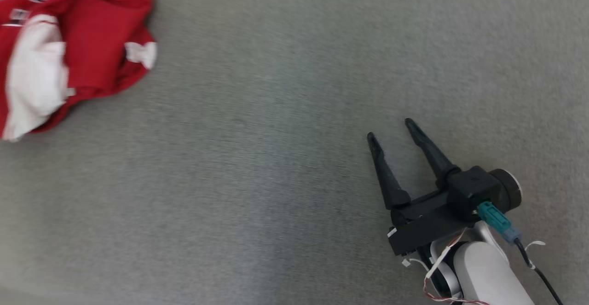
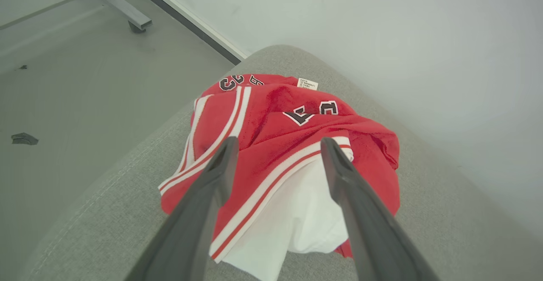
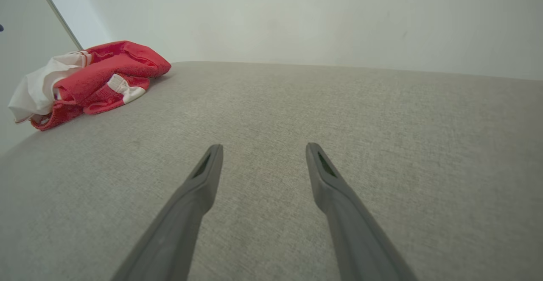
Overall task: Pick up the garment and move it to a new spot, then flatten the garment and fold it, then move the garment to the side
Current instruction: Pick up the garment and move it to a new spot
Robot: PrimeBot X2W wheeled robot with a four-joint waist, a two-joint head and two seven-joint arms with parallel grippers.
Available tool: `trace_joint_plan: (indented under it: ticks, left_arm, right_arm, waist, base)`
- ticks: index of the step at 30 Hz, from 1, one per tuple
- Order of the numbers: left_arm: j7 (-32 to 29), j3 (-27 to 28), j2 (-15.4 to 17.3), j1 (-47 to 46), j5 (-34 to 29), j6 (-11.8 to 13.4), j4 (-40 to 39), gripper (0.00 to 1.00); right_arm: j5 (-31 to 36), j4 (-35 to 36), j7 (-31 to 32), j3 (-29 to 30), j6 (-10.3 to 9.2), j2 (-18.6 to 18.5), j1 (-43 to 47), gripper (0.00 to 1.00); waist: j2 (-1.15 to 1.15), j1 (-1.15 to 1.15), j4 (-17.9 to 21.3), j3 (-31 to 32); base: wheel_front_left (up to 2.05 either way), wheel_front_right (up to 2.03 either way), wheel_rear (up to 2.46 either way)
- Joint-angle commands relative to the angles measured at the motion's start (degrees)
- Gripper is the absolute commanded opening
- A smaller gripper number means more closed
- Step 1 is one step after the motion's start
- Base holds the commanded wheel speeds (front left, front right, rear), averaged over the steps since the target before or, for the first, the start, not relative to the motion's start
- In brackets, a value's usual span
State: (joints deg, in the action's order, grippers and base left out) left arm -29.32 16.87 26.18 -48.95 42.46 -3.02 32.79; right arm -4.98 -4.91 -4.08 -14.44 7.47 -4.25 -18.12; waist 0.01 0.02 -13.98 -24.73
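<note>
The garment [image 1: 69,43] is a crumpled red jersey with white panels and striped trim, bunched at the far left of the grey fabric surface [image 1: 276,158]. In the left wrist view the garment [image 2: 275,145] lies just beyond my left gripper [image 2: 278,143], whose fingers stand open above it, holding nothing. My right gripper [image 1: 389,128] is open at the lower right, well away from the garment, with nothing between its fingers. From the right wrist, the garment [image 3: 93,77] shows far off at the upper left, beyond my right gripper [image 3: 263,147].
The cushion's rounded edge [image 2: 127,158] runs close to the garment, with a grey floor [image 2: 63,82] below it. A metal frame leg [image 2: 127,14] stands on that floor. A pale wall [image 3: 297,18] rises behind the surface.
</note>
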Motion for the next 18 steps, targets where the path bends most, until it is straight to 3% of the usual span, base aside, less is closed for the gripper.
trace_joint_plan:
  ticks: [1, 12, 13, 14, 15, 18]
  left_arm:
    - [-0.5, -0.3, 1.1, -1.1, -0.3, 0.0, 1.0, 1.00]
    - [-0.9, -2.1, 3.4, -0.9, -2.3, 0.4, 5.8, 1.00]
    - [-0.6, -2.4, 3.8, -0.6, -2.9, 0.4, 6.2, 0.73]
    - [-0.1, -2.5, 3.8, -0.4, -3.0, 0.5, 6.6, 0.07]
    - [0.1, -2.5, 3.7, -0.2, -2.9, 0.6, 6.9, 0.00]
    - [1.2, -2.7, 4.5, 0.2, -3.6, 0.4, 7.1, 0.00]
  right_arm:
    - [-0.1, 0.1, -0.6, 0.5, 0.05, 0.1, -0.5, 1.00]
    - [-0.9, -2.1, -1.8, 0.7, 0.02, 0.5, -0.2, 1.00]
    - [-1.1, -2.4, -2.0, 0.7, -0.03, 0.5, -0.1, 1.00]
    - [-1.2, -2.8, -2.1, 0.7, -0.03, 0.5, 0.0, 1.00]
    - [-1.3, -3.0, -2.2, 0.7, -0.04, 0.6, 0.2, 1.00]
    - [-1.6, -3.6, -2.6, 0.9, -0.03, 0.7, 0.9, 1.00]
  waist:
    - [-0.01, -0.02, 8.5, -8.7]
    - [-0.01, -0.02, 10.3, -8.2]
    - [-0.01, -0.02, 10.5, -8.0]
    - [-0.01, -0.02, 10.6, -7.6]
    - [-0.01, -0.02, 10.6, -7.2]
    - [-0.01, -0.02, 10.6, -5.4]
  base:
    - [0.00, 0.00, 0.00]
    - [0.00, 0.00, 0.00]
    - [0.00, 0.00, 0.00]
    - [0.00, 0.00, 0.00]
    - [0.00, 0.00, 0.00]
    - [0.00, 0.00, 0.00]
